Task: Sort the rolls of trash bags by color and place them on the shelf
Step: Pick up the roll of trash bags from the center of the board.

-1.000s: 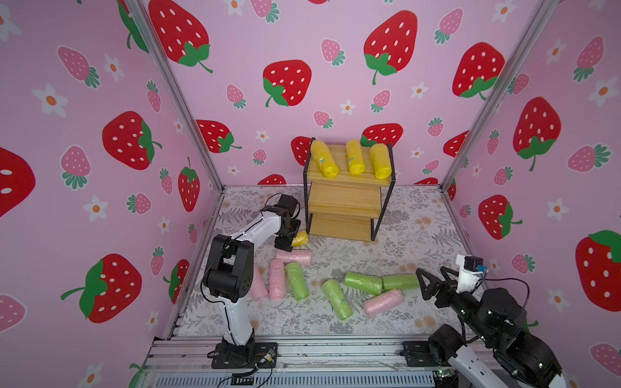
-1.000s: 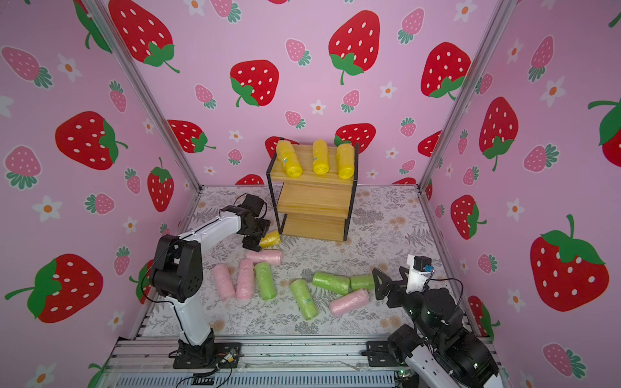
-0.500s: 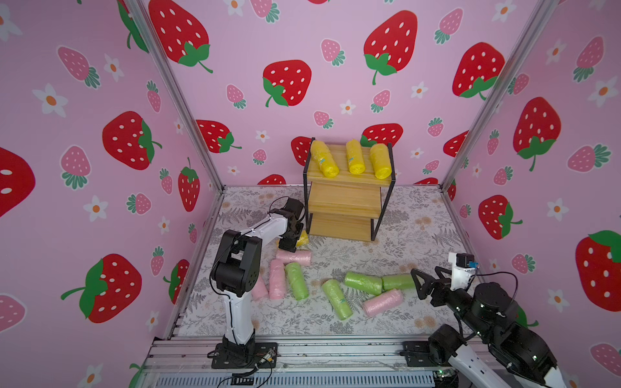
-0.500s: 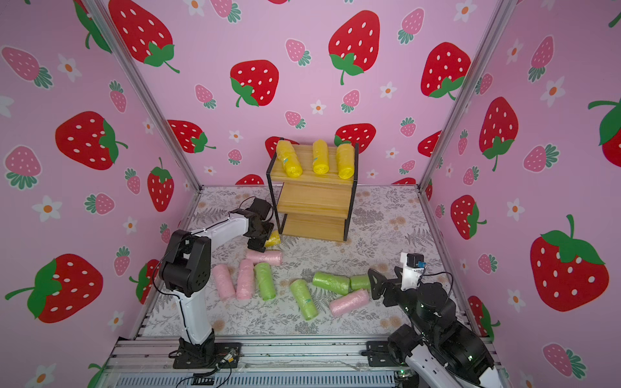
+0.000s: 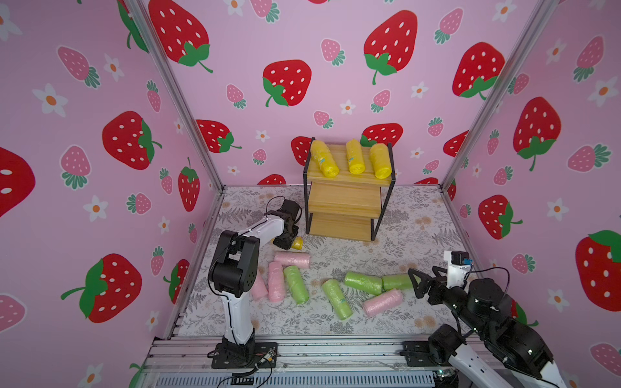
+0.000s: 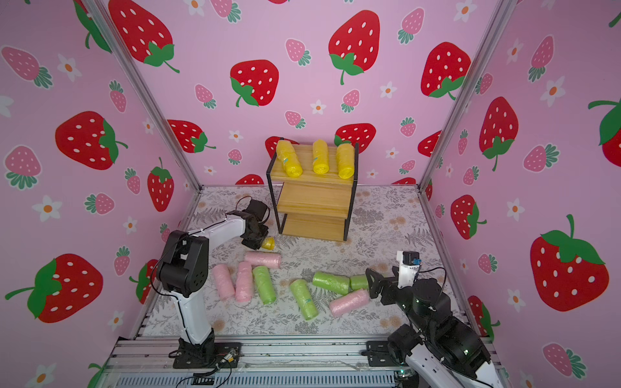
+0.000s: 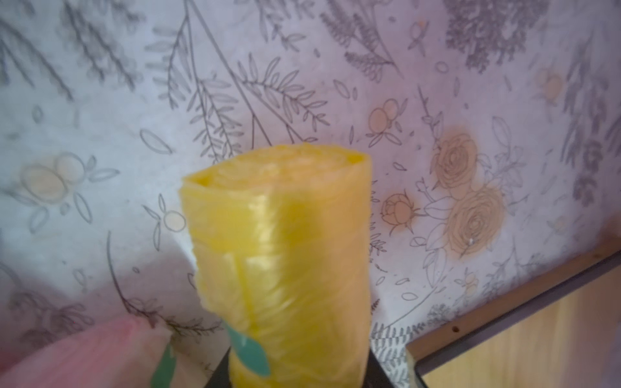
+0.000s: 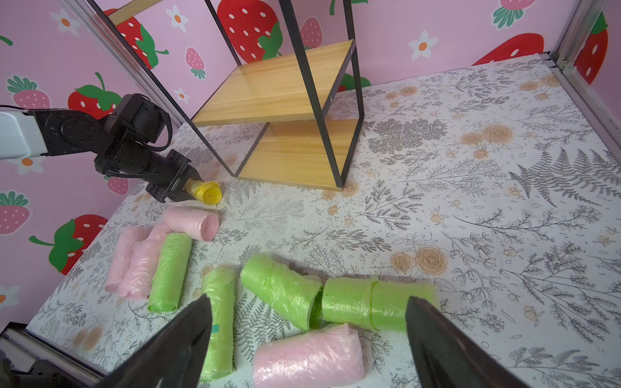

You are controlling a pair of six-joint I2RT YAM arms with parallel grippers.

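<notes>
Three yellow rolls lay on the top board of the shelf, which stood by the table's far edge. My left claw was pinched on the fourth yellow roll (low, just beside the shelf's foot, toward the left edge). My right claw hung wide open, holding nothing, over green rolls near the front edge, with pink rolls lying among them.

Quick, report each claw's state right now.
Left claw: closed on the yellow roll.
Right claw: open, holding nothing.
</notes>
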